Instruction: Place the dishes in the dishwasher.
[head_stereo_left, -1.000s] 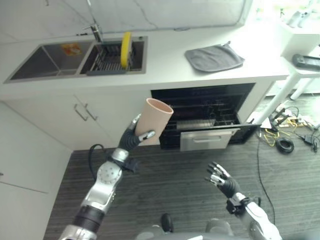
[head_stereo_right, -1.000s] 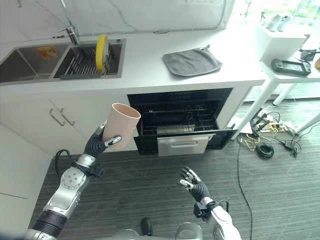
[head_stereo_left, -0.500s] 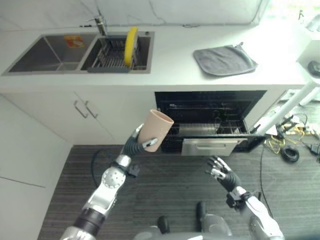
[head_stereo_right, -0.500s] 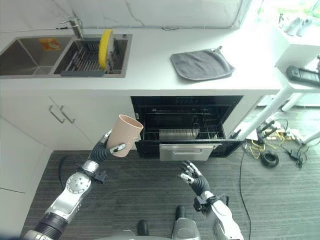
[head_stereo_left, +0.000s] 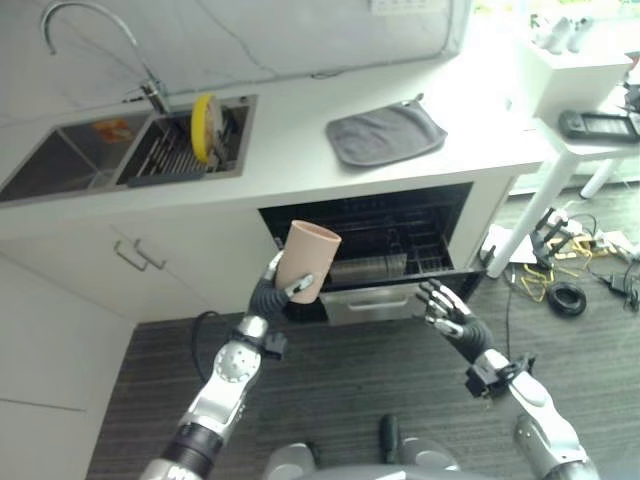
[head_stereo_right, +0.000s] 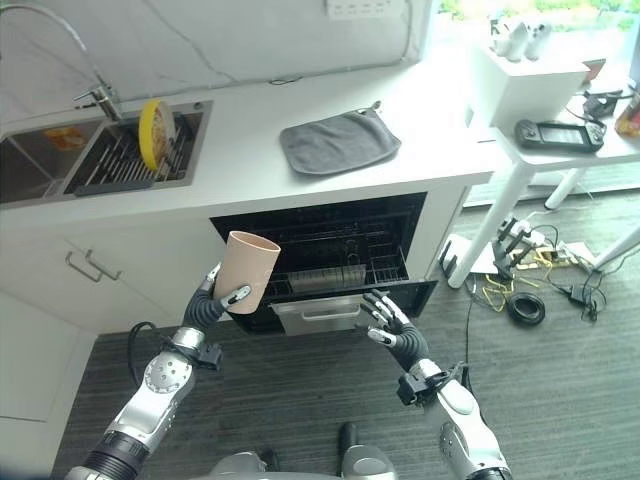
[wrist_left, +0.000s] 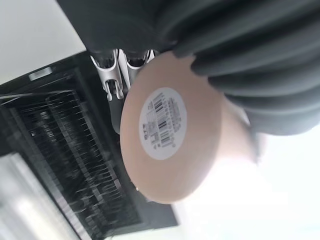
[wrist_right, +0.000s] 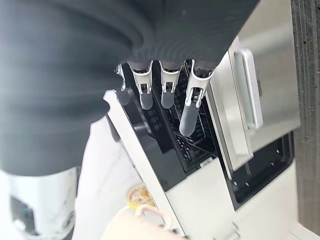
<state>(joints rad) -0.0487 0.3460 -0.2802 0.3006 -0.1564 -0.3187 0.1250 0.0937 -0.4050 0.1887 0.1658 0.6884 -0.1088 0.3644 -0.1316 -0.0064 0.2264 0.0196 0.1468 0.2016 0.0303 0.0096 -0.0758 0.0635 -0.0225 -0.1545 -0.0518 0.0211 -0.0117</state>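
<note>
While the left hand (head_stereo_left: 268, 296) keeps its fingers curled round the tan cup (head_stereo_left: 307, 260), holding it upright, mouth up, in front of the left end of the dishwasher (head_stereo_left: 372, 235) opening, the right hand (head_stereo_left: 447, 314) hangs with fingers spread and empty near the pulled-out rack (head_stereo_right: 320, 281). I judge the cup must clear the white surface (head_stereo_left: 300, 155) edge above; free room lies over the rack.

Both arms are silver-grey with round joints. Each hand, left (head_stereo_left: 268, 297) and right (head_stereo_left: 447, 315), has silver fingers with dark tips. Dark ribbed covers wrap the wrists.
</note>
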